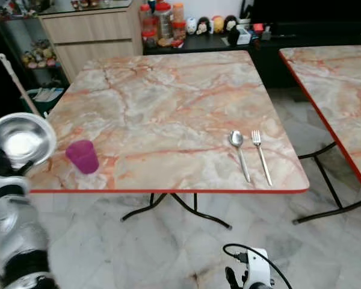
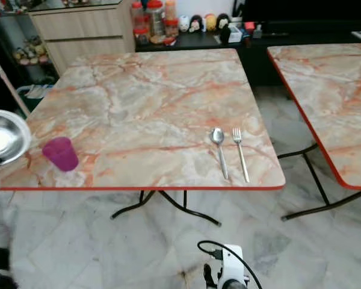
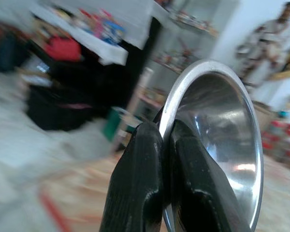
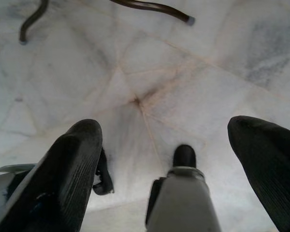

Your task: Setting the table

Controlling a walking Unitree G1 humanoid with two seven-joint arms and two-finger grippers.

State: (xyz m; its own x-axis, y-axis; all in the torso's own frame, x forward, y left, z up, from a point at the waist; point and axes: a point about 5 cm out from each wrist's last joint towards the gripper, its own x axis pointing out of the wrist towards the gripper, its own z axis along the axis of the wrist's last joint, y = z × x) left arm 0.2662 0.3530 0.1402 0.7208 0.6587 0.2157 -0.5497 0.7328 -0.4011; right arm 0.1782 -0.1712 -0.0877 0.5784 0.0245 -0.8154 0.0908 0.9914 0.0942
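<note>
A shiny steel bowl (image 1: 21, 139) is held up at the table's near left corner by my left gripper (image 3: 165, 133), shut on its rim. A purple cup (image 1: 82, 156) stands on the marble table (image 1: 162, 102) just right of the bowl. Near the front right edge lie a spoon (image 1: 239, 150) and a fork (image 1: 260, 153) side by side. My right arm (image 1: 253, 276) hangs low over the floor, its gripper (image 4: 169, 154) open with nothing between the fingers.
A second marble table (image 1: 343, 84) stands to the right, with a floor gap between. Behind are a wooden cabinet (image 1: 90, 33) and a dark sideboard (image 1: 204, 39) with jars and figurines. A statue (image 3: 270, 36) stands far off in the left wrist view.
</note>
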